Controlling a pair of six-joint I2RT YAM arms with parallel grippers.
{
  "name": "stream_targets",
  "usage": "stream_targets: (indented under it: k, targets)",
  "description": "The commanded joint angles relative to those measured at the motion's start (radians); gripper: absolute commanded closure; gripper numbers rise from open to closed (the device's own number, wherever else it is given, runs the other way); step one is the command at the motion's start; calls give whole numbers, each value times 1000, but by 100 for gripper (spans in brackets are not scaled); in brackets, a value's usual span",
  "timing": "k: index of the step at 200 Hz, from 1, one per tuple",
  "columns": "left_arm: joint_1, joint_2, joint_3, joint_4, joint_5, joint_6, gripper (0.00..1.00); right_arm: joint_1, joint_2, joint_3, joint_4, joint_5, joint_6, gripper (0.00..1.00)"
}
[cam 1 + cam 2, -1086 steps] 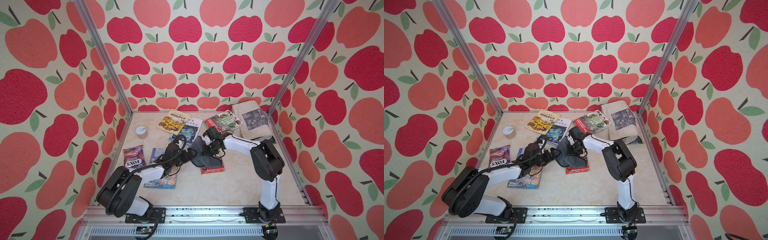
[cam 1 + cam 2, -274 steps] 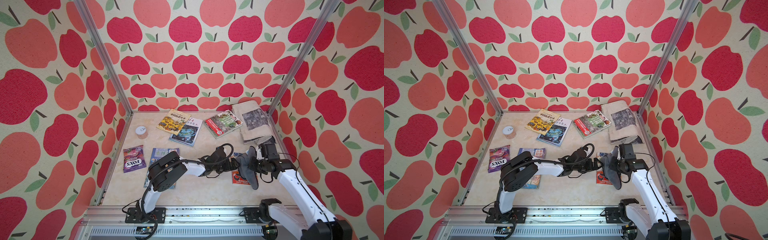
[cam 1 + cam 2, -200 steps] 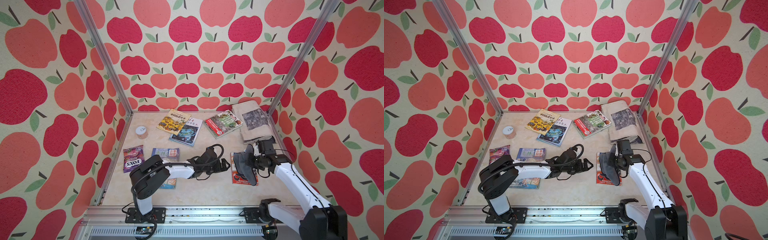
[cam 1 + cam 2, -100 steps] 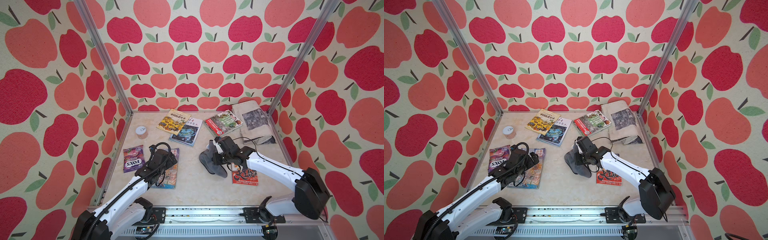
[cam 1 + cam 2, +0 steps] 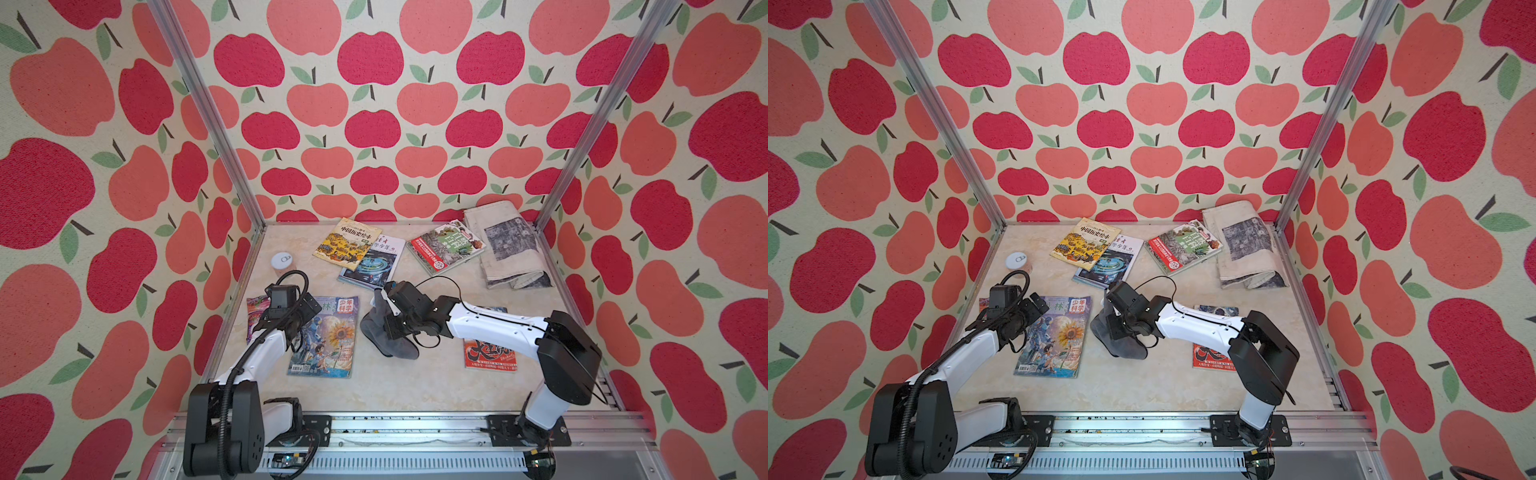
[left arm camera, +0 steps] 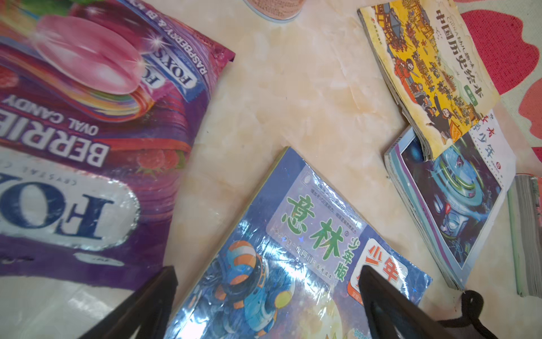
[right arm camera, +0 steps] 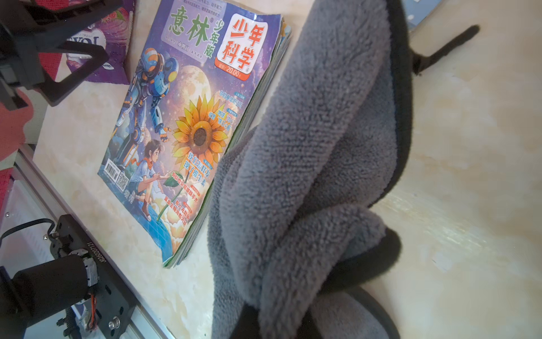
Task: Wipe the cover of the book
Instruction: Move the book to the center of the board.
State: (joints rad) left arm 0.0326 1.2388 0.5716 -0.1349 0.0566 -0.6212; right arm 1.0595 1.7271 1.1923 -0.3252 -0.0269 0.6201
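Found book [image 5: 328,345] flat on tabletop [image 5: 395,386], long axis near-to-far, just left of grey cloth [image 5: 384,338] pinched in tight-closed right tool [image 5: 392,323] — judged leftward sweep needed; noted left tool [image 5: 300,322] spread wide over book's far-left corner.
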Motion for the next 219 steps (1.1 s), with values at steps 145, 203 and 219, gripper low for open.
stream_targets:
  k: [145, 203, 219]
  targets:
    - [-8, 131, -54, 117, 173, -14, 1, 4, 26, -68, 127, -56, 88, 100]
    - [-113, -14, -135, 72, 180, -106, 1, -75, -8, -111, 110, -92, 95, 100]
    - [-142, -54, -154, 69, 200, -139, 1, -115, -41, -147, 110, -103, 97, 100]
